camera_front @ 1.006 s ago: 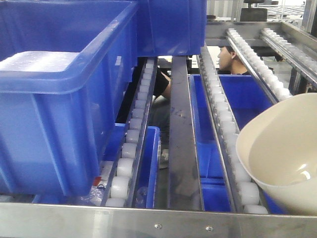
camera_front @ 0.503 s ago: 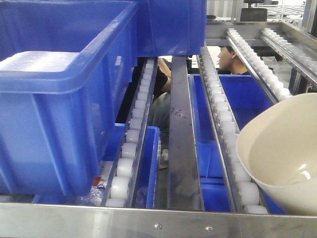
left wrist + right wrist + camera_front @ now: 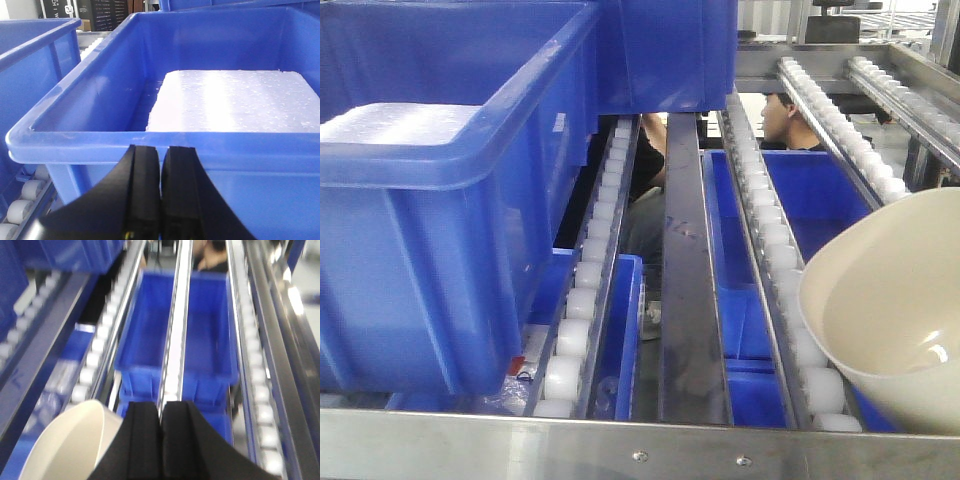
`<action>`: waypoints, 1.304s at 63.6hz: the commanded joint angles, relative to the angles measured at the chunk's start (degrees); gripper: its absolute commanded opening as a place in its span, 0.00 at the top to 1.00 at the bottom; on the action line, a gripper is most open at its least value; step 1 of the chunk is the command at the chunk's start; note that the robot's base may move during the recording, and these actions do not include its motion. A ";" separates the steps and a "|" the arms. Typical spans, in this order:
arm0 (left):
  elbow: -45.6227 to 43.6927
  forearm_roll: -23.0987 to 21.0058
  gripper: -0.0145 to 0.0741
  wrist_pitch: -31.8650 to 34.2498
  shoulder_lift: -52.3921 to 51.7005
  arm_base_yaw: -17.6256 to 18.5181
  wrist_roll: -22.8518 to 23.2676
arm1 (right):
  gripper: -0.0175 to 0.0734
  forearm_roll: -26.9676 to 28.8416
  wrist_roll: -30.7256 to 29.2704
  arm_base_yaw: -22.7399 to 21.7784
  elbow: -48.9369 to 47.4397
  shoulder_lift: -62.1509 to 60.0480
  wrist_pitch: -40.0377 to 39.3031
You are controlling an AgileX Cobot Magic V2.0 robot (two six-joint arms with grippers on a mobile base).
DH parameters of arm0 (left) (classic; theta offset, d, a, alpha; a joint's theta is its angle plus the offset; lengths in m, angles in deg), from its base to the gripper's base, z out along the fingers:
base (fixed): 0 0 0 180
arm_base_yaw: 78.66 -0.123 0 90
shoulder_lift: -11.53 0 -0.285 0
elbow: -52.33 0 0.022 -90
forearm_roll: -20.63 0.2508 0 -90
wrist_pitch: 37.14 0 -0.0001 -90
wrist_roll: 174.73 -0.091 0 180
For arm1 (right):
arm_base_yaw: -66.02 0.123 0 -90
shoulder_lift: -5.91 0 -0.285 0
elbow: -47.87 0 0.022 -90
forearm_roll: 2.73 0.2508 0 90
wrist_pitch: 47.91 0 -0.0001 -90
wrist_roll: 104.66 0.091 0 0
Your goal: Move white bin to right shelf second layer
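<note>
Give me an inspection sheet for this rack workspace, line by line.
Surface: roller rack tier, rails of white rollers behind a riveted steel front lip.
Job's things: white bin tilted at the tier's right front, opening facing left.
Clutter: large blue crate on the left rails, holding a white foam block; more blue crates on the level below.
Grippers: left gripper and right gripper both shut, holding nothing visible.
Cables: nothing seen.
Surroundings: a person behind the rack.
</note>
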 commanded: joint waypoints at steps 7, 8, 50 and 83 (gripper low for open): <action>2.11 -0.35 0.74 4.83 -0.91 -0.04 0.15 | 0.75 0.36 -0.51 -0.30 9.99 -6.44 -13.06; 2.11 -0.35 0.74 4.83 -0.91 -0.04 0.15 | 0.75 0.70 -0.51 -0.30 11.10 -7.32 -13.01; 2.11 -0.35 0.74 4.83 -0.91 -0.04 0.15 | 0.75 2.16 -0.51 -0.30 24.57 -24.28 -16.24; 2.11 -0.35 0.74 4.83 -0.91 -0.04 0.15 | 0.75 2.16 -0.51 -0.30 24.57 -24.28 -16.32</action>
